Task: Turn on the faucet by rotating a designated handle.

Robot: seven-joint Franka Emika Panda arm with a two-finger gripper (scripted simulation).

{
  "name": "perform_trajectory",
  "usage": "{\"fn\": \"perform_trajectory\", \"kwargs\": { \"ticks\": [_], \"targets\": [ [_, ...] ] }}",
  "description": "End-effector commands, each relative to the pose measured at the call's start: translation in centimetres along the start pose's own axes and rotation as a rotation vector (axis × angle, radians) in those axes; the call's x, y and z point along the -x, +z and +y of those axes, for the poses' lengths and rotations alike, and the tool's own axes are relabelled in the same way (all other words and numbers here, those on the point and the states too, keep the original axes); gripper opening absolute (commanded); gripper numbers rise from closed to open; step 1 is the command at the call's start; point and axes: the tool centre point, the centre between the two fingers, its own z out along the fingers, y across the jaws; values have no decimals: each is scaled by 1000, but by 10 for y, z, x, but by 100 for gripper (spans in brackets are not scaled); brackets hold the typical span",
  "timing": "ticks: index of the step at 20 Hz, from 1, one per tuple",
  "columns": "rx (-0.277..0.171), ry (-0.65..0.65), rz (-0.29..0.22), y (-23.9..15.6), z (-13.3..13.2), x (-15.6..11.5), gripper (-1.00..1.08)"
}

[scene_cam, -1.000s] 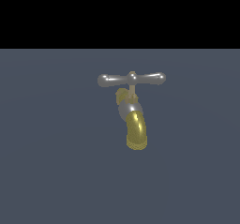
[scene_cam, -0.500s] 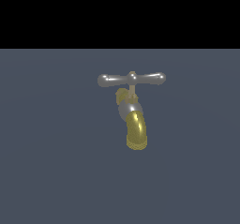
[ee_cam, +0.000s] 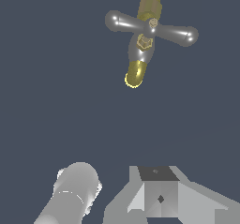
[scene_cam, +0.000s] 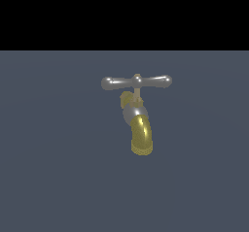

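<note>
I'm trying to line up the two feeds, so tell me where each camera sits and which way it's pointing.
Exterior view: off the arm, looking at the faucet roughly front-on, from slightly above, handle across its top, spout toward the camera; no part of the robot shows.
Wrist view: on the wrist, looking down at the faucet from well away; grey parts of the robot sit at the frame edge, but the tool's fingers are not clear.
Shared: faucet, handle and grey floor.

The claw (ee_cam: 161, 197) — cut off by the wrist view's edge — hides its fingertips.
</note>
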Motion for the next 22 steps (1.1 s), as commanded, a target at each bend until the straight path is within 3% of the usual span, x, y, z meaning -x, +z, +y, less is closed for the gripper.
{"fn": "perform_trajectory", "kwargs": {
  "ticks": [1,22],
  "targets": [
    [0,-60,1,10,9,-1,-100],
    [4,-546,8,93,80,-33,-100]
  ]
}}
